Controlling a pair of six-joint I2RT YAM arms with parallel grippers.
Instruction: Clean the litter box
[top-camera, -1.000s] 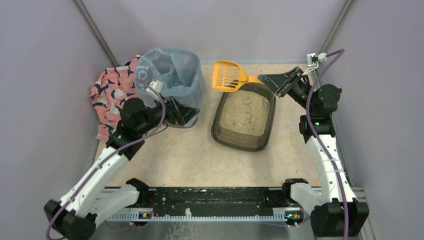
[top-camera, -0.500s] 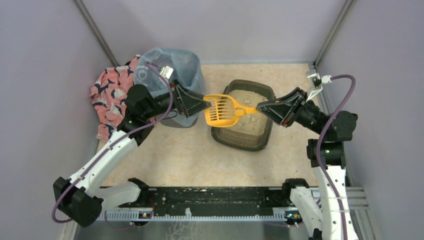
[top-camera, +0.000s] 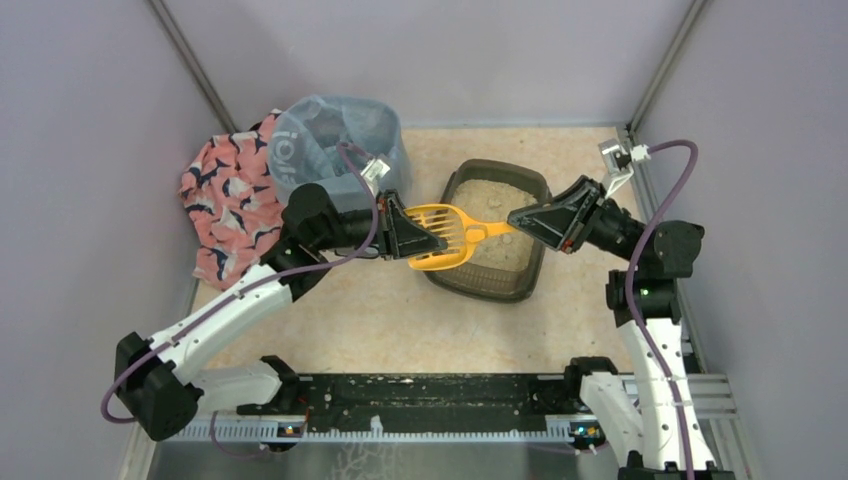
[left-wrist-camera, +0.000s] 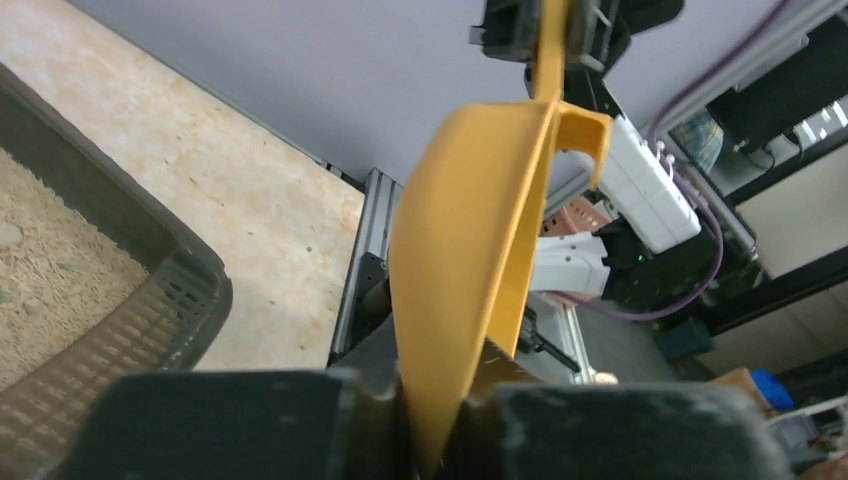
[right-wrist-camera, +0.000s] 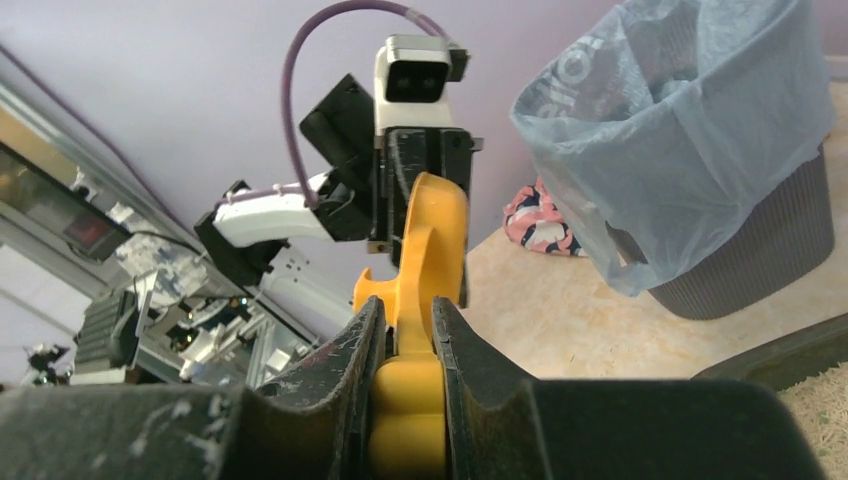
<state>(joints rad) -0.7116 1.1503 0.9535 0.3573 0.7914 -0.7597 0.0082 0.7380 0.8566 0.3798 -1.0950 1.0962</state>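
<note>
Fabric, pink with a dark print: cloth, bunched at the worktop's far left corner, touching the bin.

Plastic, light blue bag over a dark ribbed bin: stands upright, towards the far edge, left of centre.

Left arm: stretched from the near left corner, forearm running rightward past the bin's near side. Left gripper: claw pinching the front lip of the scoop.

Plastic, yellow: scoop, slotted, tilted, lifted over the litter box's left rim, held at both ends.

Plastic, dark translucent: litter box, right of centre, angled slightly, beige litter inside with a few pale lumps.

Right arm: elbow raised above the right edge, wrist pointing leftward. Right gripper: claw pressed tight on the scoop's handle.

Step in hand, as judged: a handover or regrip of the scoop between the arms, sifting not yet begun. Next move calls for one claw to let go before either arm travels; otherwise the two must move together or the scoop twists.
</note>
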